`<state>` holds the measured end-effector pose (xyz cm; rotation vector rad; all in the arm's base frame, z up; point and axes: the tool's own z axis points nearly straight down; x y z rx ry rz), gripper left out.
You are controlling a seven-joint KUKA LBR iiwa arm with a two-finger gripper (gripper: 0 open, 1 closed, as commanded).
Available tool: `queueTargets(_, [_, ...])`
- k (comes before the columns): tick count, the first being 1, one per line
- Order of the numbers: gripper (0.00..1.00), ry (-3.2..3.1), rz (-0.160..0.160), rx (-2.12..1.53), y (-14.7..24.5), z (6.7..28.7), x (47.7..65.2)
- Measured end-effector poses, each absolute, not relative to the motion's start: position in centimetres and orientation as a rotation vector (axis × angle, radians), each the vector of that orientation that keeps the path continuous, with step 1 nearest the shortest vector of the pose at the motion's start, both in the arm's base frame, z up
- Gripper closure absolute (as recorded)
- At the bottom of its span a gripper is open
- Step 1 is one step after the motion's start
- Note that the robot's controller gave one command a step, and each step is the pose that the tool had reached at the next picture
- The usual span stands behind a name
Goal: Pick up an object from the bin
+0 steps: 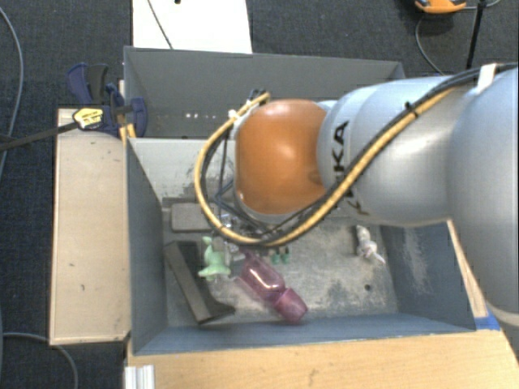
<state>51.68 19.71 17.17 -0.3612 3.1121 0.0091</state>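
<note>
The arm comes in from the right of the frame and bends down into the grey metal bin. Its orange cover and looped cables lie over the wrist. The gripper sits low beneath that cover, left of the bin's centre, and whether it is spread or closed, or has anything in it, cannot be told.

Just below it in the frame lie the two nearest things. One is a pale green figure, and touching or almost touching its right side is a purple bottle-shaped toy, lying on its side and slanting towards the lower right. Either could be the target; the low wrist suggests a descent onto this pair, likely because they lie clear of the walls.

A dark flat bar lies along the lower-left wall, a grey block sits above it, and a small whitish piece lies well apart to the right.
</note>
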Motion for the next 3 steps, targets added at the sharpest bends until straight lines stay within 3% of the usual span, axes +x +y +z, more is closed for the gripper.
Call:
queueTargets(1, [1.0, 3.112, 0.009, -0.359, 19.7, 17.2, 51.7])
queueTargets(2, [1.0, 3.12, 0.007, -0.354, 19.7, 19.9, 51.2])
queueTargets(3, [1.0, 3.115, 0.009, -0.338, 20.6, 24.9, 51.3])
